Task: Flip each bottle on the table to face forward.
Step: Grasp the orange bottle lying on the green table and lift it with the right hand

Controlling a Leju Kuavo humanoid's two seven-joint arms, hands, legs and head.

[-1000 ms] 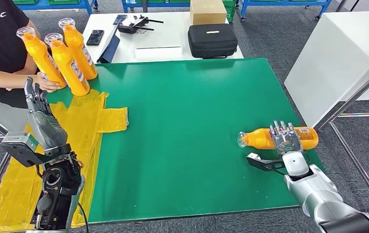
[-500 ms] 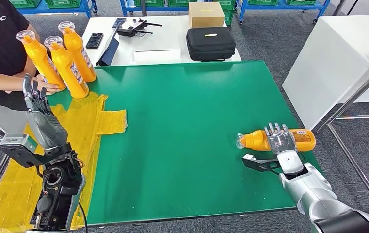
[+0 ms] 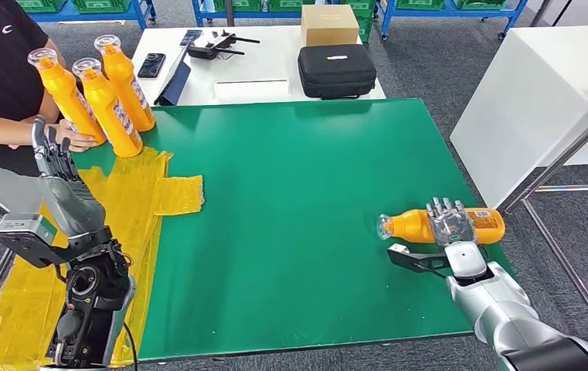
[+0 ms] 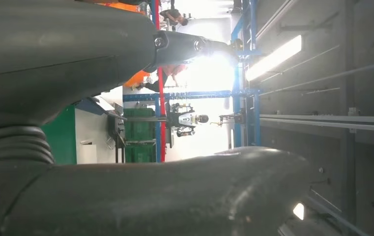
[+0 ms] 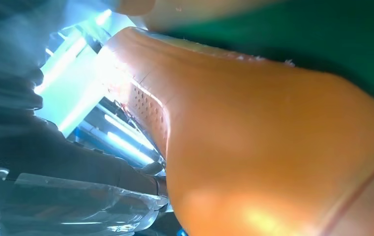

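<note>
Unmoved: smooth orange bottle (image 3: 418, 224) under right robot hand (image 3: 450, 222)

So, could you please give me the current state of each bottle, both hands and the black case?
Lying bottle: on its side on the green mat, cap toward the left.
Three standing bottles: upright, grouped at the mat's far left corner.
Right hand: resting over the lying bottle's middle.
Left hand: raised, fingers apart, holding nothing.
Black case: closed, on the white table.
Person's hand: at the standing bottles' bases.
</note>
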